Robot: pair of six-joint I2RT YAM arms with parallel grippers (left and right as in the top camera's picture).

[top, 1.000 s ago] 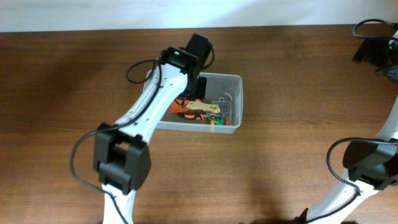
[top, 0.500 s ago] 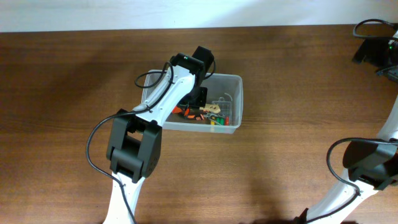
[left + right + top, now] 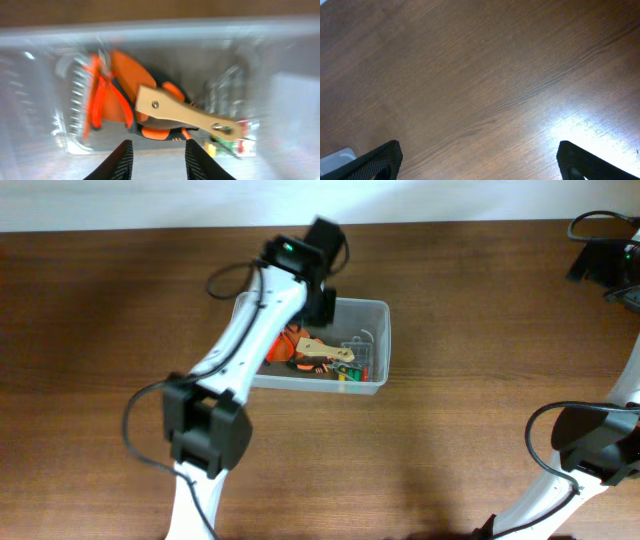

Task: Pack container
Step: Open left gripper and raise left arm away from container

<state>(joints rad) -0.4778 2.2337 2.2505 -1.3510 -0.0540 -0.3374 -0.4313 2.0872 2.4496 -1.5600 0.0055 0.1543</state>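
The clear plastic container (image 3: 386, 330) stands on the table, left of centre. It holds an orange and black tool (image 3: 290, 345), a tan-handled tool (image 3: 325, 352) and a small clear case of coloured bits (image 3: 358, 355). My left gripper (image 3: 322, 302) hovers over the container's far side. In the left wrist view it (image 3: 159, 150) is open and empty above the orange tool (image 3: 125, 85) and the tan handle (image 3: 185, 112), inside the container's walls (image 3: 290, 60). My right gripper (image 3: 603, 262) is at the far right. It (image 3: 480, 165) is open and empty over bare wood.
The brown wooden table (image 3: 480, 430) runs to a white wall along the far edge. The right arm's base and cables (image 3: 590, 440) stand at the right edge. A corner of the container (image 3: 335, 157) shows at the lower left of the right wrist view.
The left gripper dipped lower into the container half a second ago and has since drawn back up toward the far rim. The tools lie about where they were. The right arm has not moved.
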